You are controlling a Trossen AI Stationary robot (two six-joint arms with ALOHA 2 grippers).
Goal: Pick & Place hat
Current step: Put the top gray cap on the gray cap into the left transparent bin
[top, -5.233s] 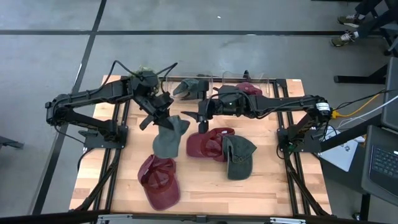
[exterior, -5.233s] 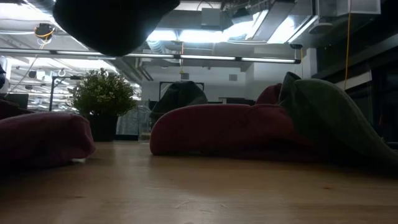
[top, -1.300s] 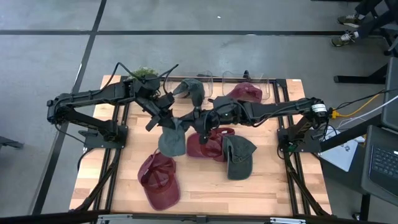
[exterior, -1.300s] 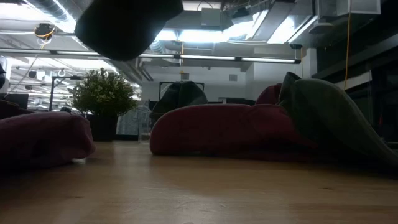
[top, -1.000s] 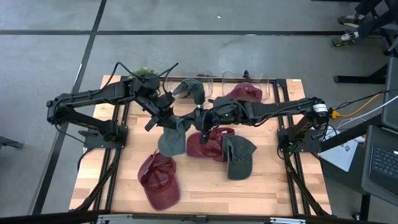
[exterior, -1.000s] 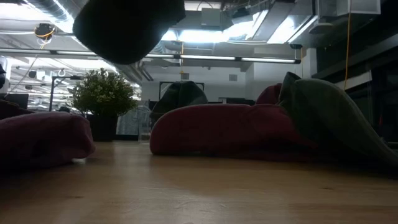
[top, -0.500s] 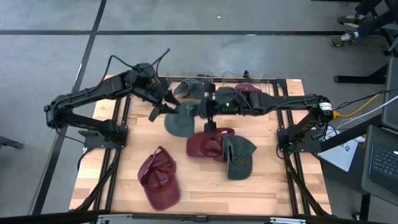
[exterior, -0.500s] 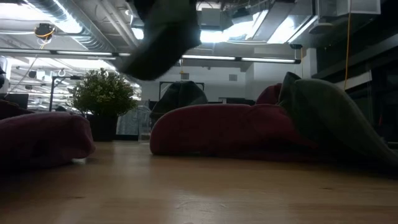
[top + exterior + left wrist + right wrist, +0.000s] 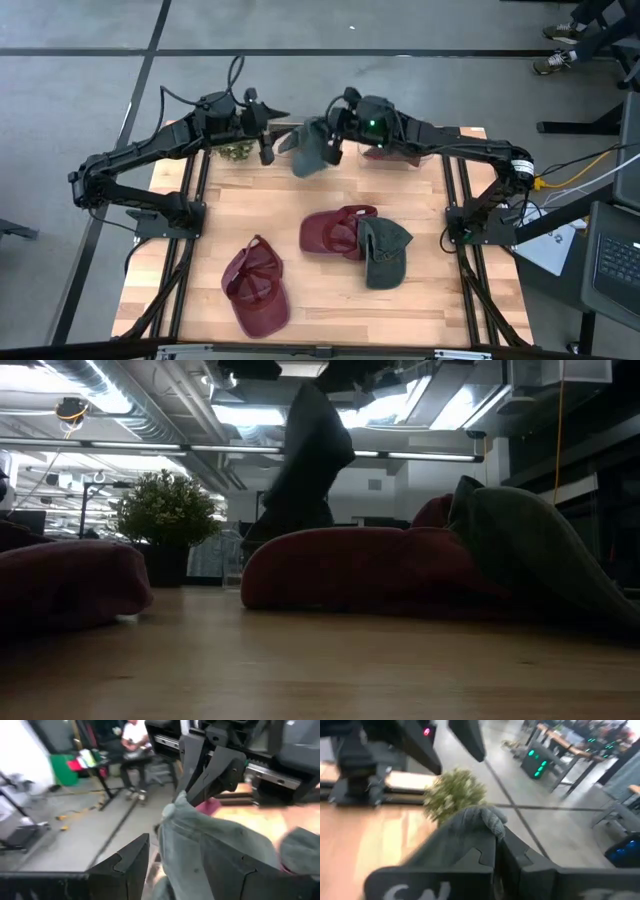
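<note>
A grey-green hat [image 9: 312, 150] hangs over the table's far edge, dark in the low view [image 9: 308, 455]. My right gripper [image 9: 333, 140] is shut on its top; it also shows in the left wrist view [image 9: 212, 767]. My left gripper [image 9: 267, 145] stands open just left of the hat, pointing at it. In the left wrist view the hat [image 9: 215, 847] shows ahead, between its spread fingers [image 9: 125, 865]. Whether they touch the hat, I cannot tell. My right gripper pinches a bunched bit of the hat's cloth at its upper end [image 9: 176, 802] between its two shut fingers [image 9: 470, 860]. The fingers come about level from the table's right. The hat hangs below them, slack and clear of the table.
A maroon hat [image 9: 335, 230] and a green hat [image 9: 385, 252] lie together mid-table. Another maroon hat [image 9: 255, 290] lies near left. A small plant [image 9: 236, 150] stands at the far left. More maroon cloth [image 9: 405, 152] shows under the right arm.
Both grippers have gone toward the table's far edge with the grey-green hat. It was hanging from my left gripper alone over the table's middle. Now it hangs narrow from my right gripper alone, and my left gripper stands beside it.
</note>
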